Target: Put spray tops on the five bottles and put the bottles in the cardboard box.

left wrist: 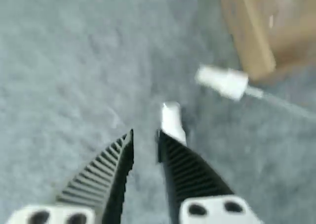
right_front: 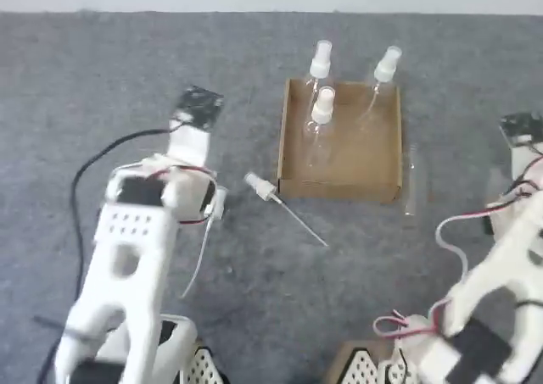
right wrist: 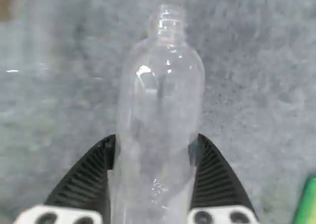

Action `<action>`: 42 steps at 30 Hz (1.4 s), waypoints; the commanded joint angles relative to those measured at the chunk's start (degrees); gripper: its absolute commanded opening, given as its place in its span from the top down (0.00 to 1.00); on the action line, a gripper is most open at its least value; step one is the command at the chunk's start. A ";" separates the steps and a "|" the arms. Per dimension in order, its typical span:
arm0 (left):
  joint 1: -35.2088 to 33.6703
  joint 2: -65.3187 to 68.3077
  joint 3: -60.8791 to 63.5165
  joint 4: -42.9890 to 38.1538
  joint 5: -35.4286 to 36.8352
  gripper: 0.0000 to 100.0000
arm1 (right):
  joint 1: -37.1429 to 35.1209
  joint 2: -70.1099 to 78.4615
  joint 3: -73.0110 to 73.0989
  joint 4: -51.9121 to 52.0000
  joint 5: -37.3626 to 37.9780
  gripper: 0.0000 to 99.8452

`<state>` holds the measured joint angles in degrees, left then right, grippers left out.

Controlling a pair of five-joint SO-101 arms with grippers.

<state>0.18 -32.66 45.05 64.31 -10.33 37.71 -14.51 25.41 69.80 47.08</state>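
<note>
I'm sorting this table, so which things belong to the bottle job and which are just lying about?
Job: cardboard box, three capped bottles, loose spray top, bare bottle beside box, held bottle in right gripper.
Lying about: green object, unidentifiable.

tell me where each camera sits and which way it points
High view: fixed above the table, looking down on the cardboard box and loose spray top; left arm and right arm show.
Left wrist view: on the left wrist, looking past the left gripper at the grey mat.
Right wrist view: on the right wrist, looking past the right gripper, shut on an uncapped bottle.
Shared: high and left wrist views both show the spray top and a box corner.
</note>
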 commanded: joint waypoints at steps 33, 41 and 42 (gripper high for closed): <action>0.88 23.03 -9.10 -7.82 2.02 0.99 | 3.47 18.42 -0.35 -13.58 2.99 0.92; 0.79 1.49 -7.08 4.22 2.20 0.99 | 3.03 18.33 -0.62 -13.85 2.73 0.78; 0.79 -0.09 -6.11 4.48 2.20 0.99 | 2.68 18.33 -0.70 -14.02 2.81 0.79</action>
<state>0.97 -22.64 38.46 65.71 -8.92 40.79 4.66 25.32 56.62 49.36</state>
